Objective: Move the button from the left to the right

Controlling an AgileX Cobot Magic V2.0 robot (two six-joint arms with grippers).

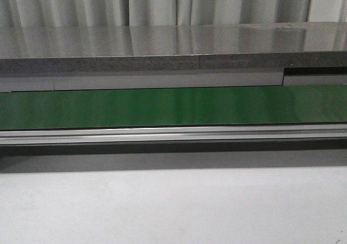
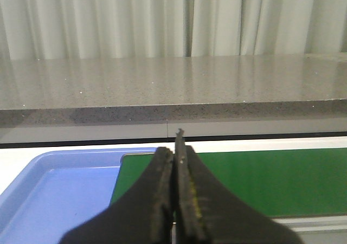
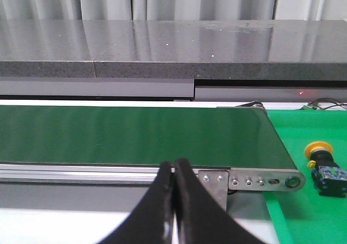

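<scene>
The button point(image 3: 323, 167) shows only in the right wrist view: a yellow mushroom cap on a black body with a green-white mark, lying on a green mat point(image 3: 303, 211) past the conveyor's right end. My right gripper point(image 3: 174, 168) is shut with nothing in it, in front of the belt's aluminium rail, well to the left of the button. My left gripper point(image 2: 174, 152) is also shut and empty, poised over the left end of the green belt point(image 2: 260, 179). Neither gripper appears in the front view, and no button lies on the belt point(image 1: 173, 107) there.
A blue tray point(image 2: 49, 200) sits at the belt's left end. A grey stone-like shelf point(image 1: 162, 49) runs behind the conveyor, with curtains beyond. The aluminium rail point(image 1: 173, 133) fronts the belt, and a white table surface point(image 1: 173, 206) lies before it.
</scene>
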